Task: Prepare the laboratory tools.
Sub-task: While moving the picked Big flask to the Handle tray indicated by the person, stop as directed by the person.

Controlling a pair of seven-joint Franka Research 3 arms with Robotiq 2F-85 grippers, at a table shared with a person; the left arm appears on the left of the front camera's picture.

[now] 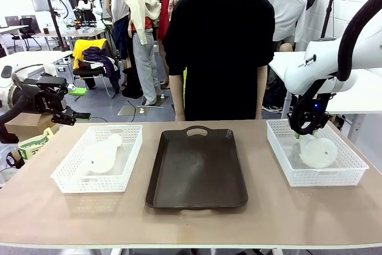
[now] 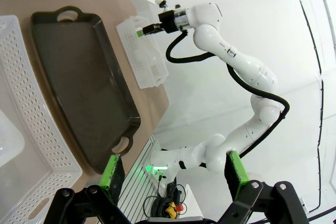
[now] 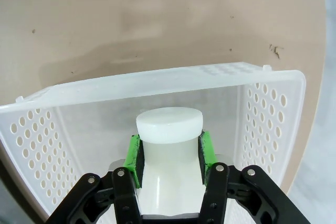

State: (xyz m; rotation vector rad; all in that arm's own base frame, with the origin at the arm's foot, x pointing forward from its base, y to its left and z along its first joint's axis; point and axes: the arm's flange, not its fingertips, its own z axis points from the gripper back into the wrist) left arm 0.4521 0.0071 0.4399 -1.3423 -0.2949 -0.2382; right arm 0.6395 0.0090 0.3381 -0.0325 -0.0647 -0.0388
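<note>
Two whitish flasks are counted, one in each of two white mesh baskets on the surface (image 1: 268,219). The right flask (image 1: 319,152) is clamped at its neck by the right pincer (image 1: 301,134), inside the right basket (image 1: 353,168) at 3 o'clock of the single dark tray (image 1: 197,171). In the right wrist view the green pads (image 3: 134,156) are pressed against both sides of the neck, just below its flat white top. The left flask (image 1: 102,156) is laid on its side in the left basket (image 1: 64,177), at 9 o'clock of the tray. The left pincer (image 1: 77,104) is held with its fingers apart and nothing between them, at 10 o'clock of that basket, well apart from the left flask. One person (image 1: 218,46) is seen at 12 o'clock.
</note>
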